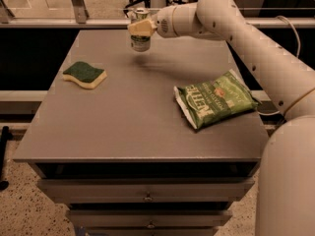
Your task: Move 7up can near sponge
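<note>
gripper (141, 28) clamped on 7up can (140, 40), over far end of table (123, 127); sponge (84, 74) well apart. risk: can slips or tips at set-down (grasp sits high).

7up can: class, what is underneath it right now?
Only bare grey tabletop shows under the 7up can, which the claw grips near the table's far edge. The claw covers part of the can's upper side; its base can be seen.

Cream hand (141, 28) over grey table (138, 117) holds silver-green 7up can (141, 42); sponge (84, 74) green-and-yellow.
</note>
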